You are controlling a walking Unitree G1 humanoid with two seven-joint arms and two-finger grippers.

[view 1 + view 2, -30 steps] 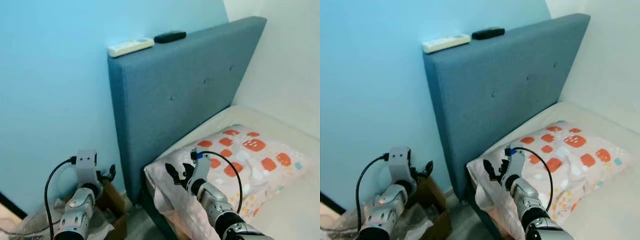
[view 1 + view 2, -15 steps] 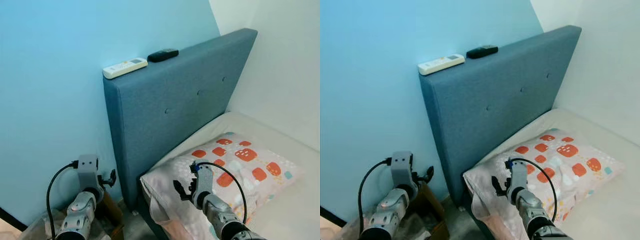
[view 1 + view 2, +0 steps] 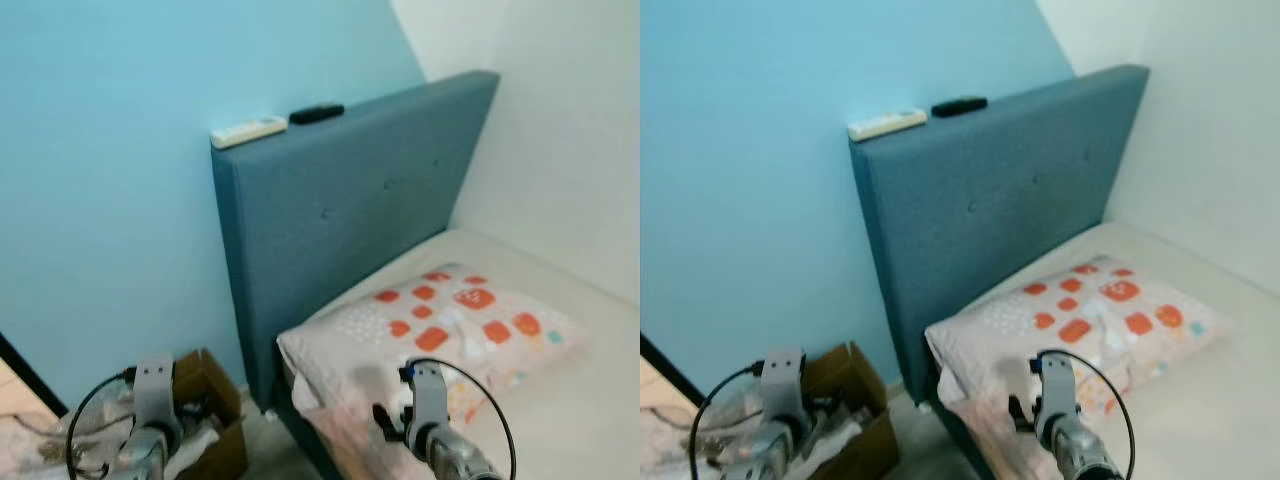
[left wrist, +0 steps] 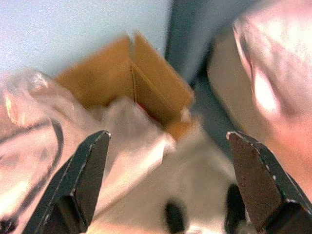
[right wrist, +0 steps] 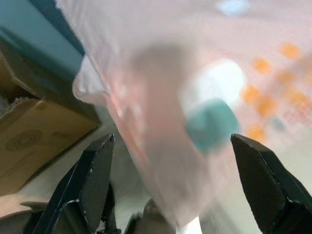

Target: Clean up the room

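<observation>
On top of the blue headboard, high above and ahead of both spread-fingered grippers, the white remote lies lengthwise along the edge, nearer the left gripper than the right gripper.

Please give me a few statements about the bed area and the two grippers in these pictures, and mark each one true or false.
1. A white remote and a black remote lie on top of the blue headboard. True.
2. The pillow on the bed is plain white. False: it is pale with orange patches.
3. An open cardboard box stands on the floor by the headboard's side. True.
4. The left gripper is shut on a plastic bag. False: it is open and holds nothing.
5. The right gripper is open near the pillow's hanging edge. True.
</observation>
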